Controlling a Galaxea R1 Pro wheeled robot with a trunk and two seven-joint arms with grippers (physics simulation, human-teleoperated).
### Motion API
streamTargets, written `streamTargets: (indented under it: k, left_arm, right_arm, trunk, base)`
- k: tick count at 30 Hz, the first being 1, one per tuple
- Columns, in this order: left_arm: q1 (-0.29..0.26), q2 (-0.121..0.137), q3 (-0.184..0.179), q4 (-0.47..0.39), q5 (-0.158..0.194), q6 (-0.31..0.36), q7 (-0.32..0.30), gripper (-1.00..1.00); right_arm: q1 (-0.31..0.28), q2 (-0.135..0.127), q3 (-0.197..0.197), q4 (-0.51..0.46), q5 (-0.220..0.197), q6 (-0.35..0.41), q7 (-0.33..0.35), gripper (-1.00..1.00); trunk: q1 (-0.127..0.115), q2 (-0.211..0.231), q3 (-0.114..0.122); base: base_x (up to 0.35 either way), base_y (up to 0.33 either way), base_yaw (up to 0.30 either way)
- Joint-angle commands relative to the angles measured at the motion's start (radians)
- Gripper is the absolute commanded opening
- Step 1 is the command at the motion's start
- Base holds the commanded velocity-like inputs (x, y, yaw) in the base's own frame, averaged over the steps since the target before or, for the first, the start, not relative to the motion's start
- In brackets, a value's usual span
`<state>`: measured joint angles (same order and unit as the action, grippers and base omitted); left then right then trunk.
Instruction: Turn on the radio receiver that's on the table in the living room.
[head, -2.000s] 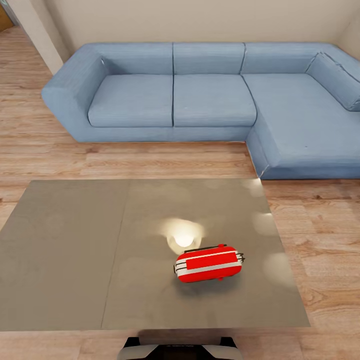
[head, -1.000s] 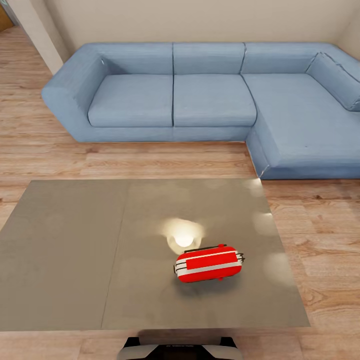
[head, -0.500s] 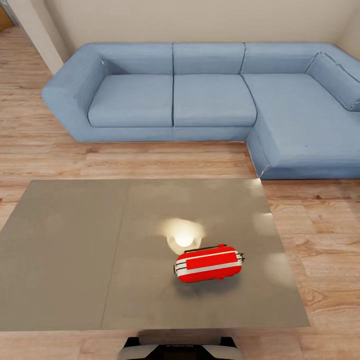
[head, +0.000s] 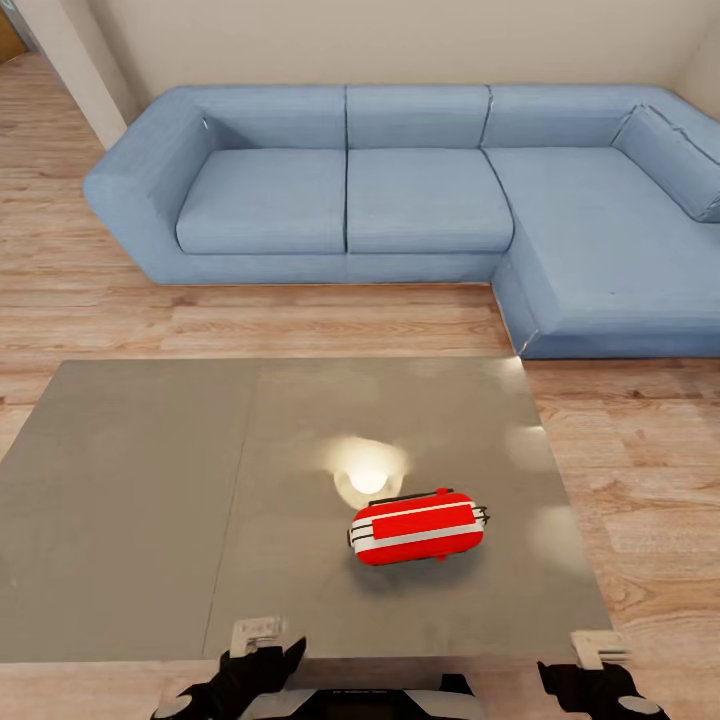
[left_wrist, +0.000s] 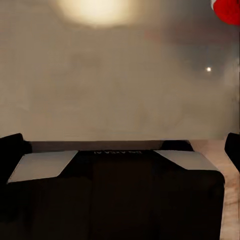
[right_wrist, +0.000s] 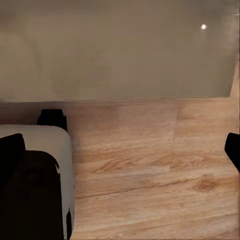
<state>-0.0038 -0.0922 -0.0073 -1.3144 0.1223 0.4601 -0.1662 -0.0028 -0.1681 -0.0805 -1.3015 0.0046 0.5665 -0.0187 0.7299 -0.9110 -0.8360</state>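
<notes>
Since half a second ago both arms have come up into the head view at the near edge of the table (head: 130, 520); nothing else has shifted. My left end effector (head: 262, 662) sits low at the near edge, left of centre, and my right end effector (head: 592, 678) is at the near right corner, over the wood floor (head: 660, 480). Each wrist view catches dark fingertips at both sides of the picture with a wide gap between, so I read both as spread apart and holding nothing.

The radio receiver (head: 416, 527) lies on the right half of the table, right of the seam, just near of the bright lamp reflection (head: 367, 468), and well apart from both end effectors. Its red corner shows in the left wrist view (left_wrist: 228, 9).

I judge it small, rigid and light, on a glossy top, so a push could slide it. I would steady the body across its short sides, or by the thin top handle along its far edge, before pressing. The blue sofa (head: 420, 200) stands beyond.
</notes>
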Motion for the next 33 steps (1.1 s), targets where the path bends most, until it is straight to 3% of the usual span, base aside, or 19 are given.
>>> streamTargets:
  k: [1, 6, 9, 12, 20, 24, 33]
  left_arm:
    - [-0.001, -0.001, 0.0, -0.004, 0.0, 0.001, 0.0, 1.0]
    - [-0.034, -0.002, 0.0, -0.015, -0.003, 0.004, 0.0, 1.0]
    - [-0.073, -0.003, 0.0, 0.004, -0.004, 0.003, 0.001, 1.0]
    - [-0.135, -0.003, 0.0, 0.085, -0.007, -0.005, 0.006, 1.0]
    - [-0.174, -0.003, 0.0, 0.166, -0.01, -0.033, 0.003, 1.0]
    - [-0.178, -0.003, 0.0, 0.171, -0.01, -0.041, 0.002, 1.0]
    - [-0.179, -0.006, 0.0, 0.17, -0.009, -0.044, 0.001, 1.0]
  right_arm:
    - [-0.007, 0.0, 0.0, -0.005, 0.0, 0.001, -0.002, 1.0]
    - [-0.057, -0.015, -0.001, -0.019, 0.008, 0.018, -0.005, 1.0]
    - [-0.096, -0.052, -0.002, -0.023, 0.023, 0.04, -0.003, 1.0]
    - [-0.159, -0.077, -0.001, -0.026, 0.03, 0.068, 0.002, 1.0]
    - [-0.232, -0.094, 0.004, -0.046, 0.055, 0.125, 0.017, 1.0]
    - [-0.241, -0.092, 0.015, -0.104, 0.092, 0.161, 0.028, 1.0]
    - [-0.243, -0.092, 0.063, -0.131, 0.106, 0.181, 0.055, 1.0]
  trunk:
    - [0.0, 0.0, 0.0]
    - [0.0, 0.0, 0.0]
    - [0.0, 0.0, 0.0]
    - [0.0, 0.0, 0.0]
    - [0.0, 0.0, 0.0]
    - [0.0, 0.0, 0.0]
    - [0.0, 0.0, 0.0]
  base:
    - [0.0, 0.0, 0.0]
    - [0.0, 0.0, 0.0]
    - [0.0, 0.0, 0.0]
    - [0.0, 0.0, 0.0]
    - [0.0, 0.0, 0.0]
    - [0.0, 0.0, 0.0]
    - [0.0, 0.0, 0.0]
